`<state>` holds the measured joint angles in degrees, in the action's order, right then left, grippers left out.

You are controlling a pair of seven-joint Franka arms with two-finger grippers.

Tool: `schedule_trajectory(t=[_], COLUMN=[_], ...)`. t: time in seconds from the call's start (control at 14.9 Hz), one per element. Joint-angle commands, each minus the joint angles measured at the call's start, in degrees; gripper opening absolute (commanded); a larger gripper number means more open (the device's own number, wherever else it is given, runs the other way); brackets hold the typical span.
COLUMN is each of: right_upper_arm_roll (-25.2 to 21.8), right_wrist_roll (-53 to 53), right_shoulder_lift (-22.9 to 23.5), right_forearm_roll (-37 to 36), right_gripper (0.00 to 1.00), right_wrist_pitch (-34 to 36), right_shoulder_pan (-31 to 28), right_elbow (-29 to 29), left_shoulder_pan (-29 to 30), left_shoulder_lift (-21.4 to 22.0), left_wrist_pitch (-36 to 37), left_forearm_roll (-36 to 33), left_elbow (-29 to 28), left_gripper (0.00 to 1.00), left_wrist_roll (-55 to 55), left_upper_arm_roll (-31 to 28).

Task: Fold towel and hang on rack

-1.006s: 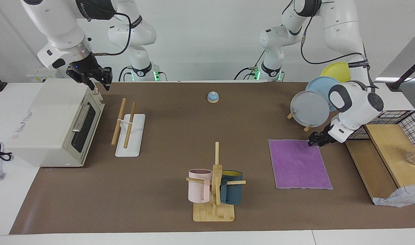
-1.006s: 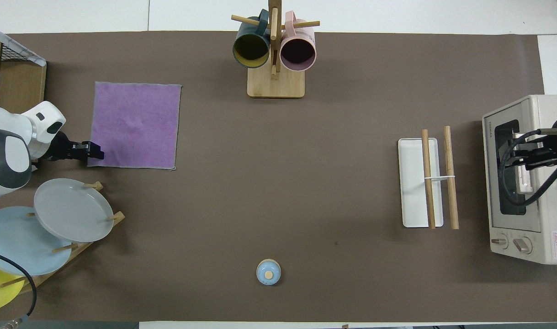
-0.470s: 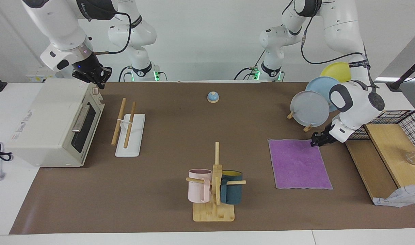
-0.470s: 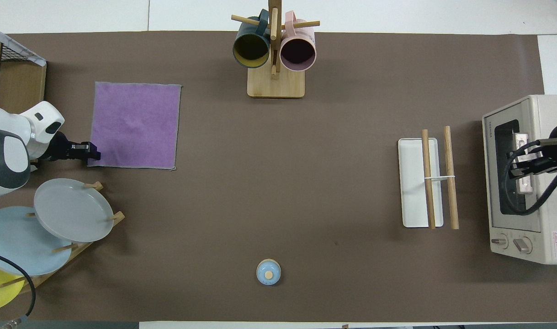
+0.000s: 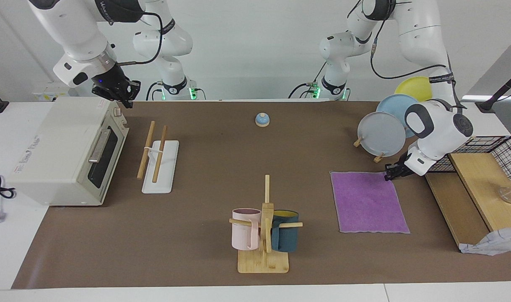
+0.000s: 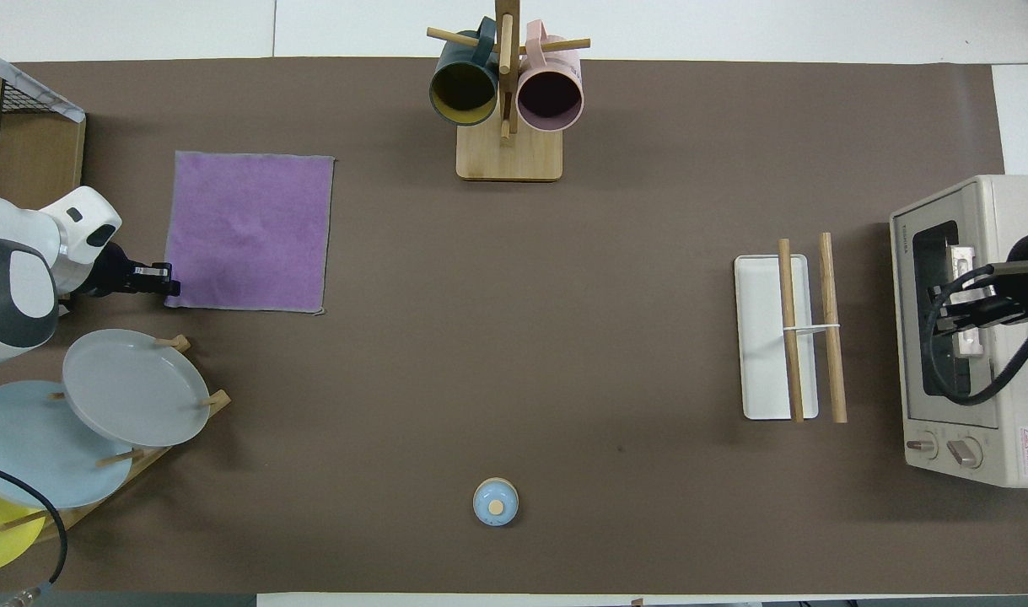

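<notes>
**Obs. 1:** Two arms working. The left gripper (image 5: 388, 175) is reaching low at the table. What is lying at its tip?

**Obs. 2:** The small rectangular purple terry towel with pale stitched edges (image 5: 368, 203). It is lying flat on the brown table mat (image 5: 213, 167), purple face up. From the gripper it is spreading out toward the right arm's end and away from the robots.

**Obs. 1:** Contact?

**Obs. 2:** The fingertips are meeting, so it is closed, right at the towel's corner. Whether any cloth is pinched between them, I cannot tell. No part of the towel is lifting.

**Obs. 1:** Noting the neighbours. The wooden plate stand with grey, blue and yellow plates (image 5: 381, 134) is sitting near that gripper, closer to the robots. The wooden shelf with a black wire basket (image 5: 469, 184) is standing just beside the left wrist.

**Obs. 2:** The right gripper (image 5: 124, 99) is hanging in the air over the cream toaster oven (image 5: 62, 147). Whether it is open or closed, I cannot tell. It is holding nothing that I can see.

**Obs. 1:** And the rack?

**Obs. 2:** The flat white rectangular base with two long light-wood dowels (image 5: 161, 167) is resting just beside the oven, near the right gripper and well apart from the left gripper and the towel.

**Obs. 1:** Between the two grippers I am logging the wooden mug tree with pink and teal mugs (image 5: 265, 228) and, nearer the robots, a small blue bell (image 5: 262, 119).
</notes>
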<state>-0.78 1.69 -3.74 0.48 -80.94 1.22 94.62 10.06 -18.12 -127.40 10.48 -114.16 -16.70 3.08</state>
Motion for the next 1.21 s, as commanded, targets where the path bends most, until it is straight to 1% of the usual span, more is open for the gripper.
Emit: schedule_trajectory(t=[0.0, 0.13, 0.27, 0.47, 0.6, 0.74, 0.87, 0.94, 1.07, 1.14], right_upper_arm_roll=[0.1, 0.1, 0.1, 0.1, 0.1, 0.1, 0.1, 0.1, 0.1, 0.2], right_wrist_roll=[1.6, 1.6, 1.6, 1.6, 1.6, 1.5, 1.5, 1.5, 1.5, 1.6], right_shoulder_lift=[-1.3, -1.3, -1.3, -1.3, -1.4, -1.3, -1.4, -1.3, -1.3, -1.3], right_forearm_roll=[1.0, 1.1, 1.2, 1.2, 1.2, 1.2, 1.2, 1.2, 1.2, 1.2], right_gripper=[0.13, 0.13, 0.13, 0.15, 0.15, 0.16, 0.16, 0.16, 0.17, 0.17], right_wrist_pitch=[0.2, 0.2, 0.1, 0.2, 0.1, 0.1, 0.2, 0.2, 0.2, 0.2], right_shoulder_pan=[-0.7, -0.6, -0.6, -0.6, -0.6, -0.5, -0.4, -0.4, -0.4, -0.4], right_elbow=[1.4, 1.4, 1.4, 1.4, 1.4, 1.4, 1.4, 1.4, 1.4, 1.4], left_shoulder_pan=[-0.5, -0.5, -0.7, -1.9, -3.1, -7.8, -13.6, -18.1, -25.0, -27.5], left_shoulder_lift=[0.0, 0.2, 0.3, 0.6, 2.2, 4.0, 4.8, 5.0, 5.8, 5.5], left_wrist_pitch=[0.1, 0.4, 1.8, 6.4, 10.5, 12.6, 13.8, 13.2, 11.8, 9.0], left_forearm_roll=[1.0, 0.9, 0.3, -2.1, -3.4, -9.4, -13.0, -15.5, -20.1, -21.4], left_elbow=[-0.6, -0.5, 1.0, 4.7, 7.2, 8.1, 7.7, 7.1, 3.2, 0.2], left_gripper=[0.0, 0.0, 0.0, 0.0, 0.0, 0.0, 0.0, 0.0, 0.0, 0.0], left_wrist_roll=[-0.7, -1.0, -1.1, -1.1, -0.6, 0.0, 4.6, 8.2, 15.2, 19.0], left_upper_arm_roll=[0.0, 0.0, 0.1, 0.1, 0.5, 0.4, 0.5, 0.4, 0.5, 0.5])
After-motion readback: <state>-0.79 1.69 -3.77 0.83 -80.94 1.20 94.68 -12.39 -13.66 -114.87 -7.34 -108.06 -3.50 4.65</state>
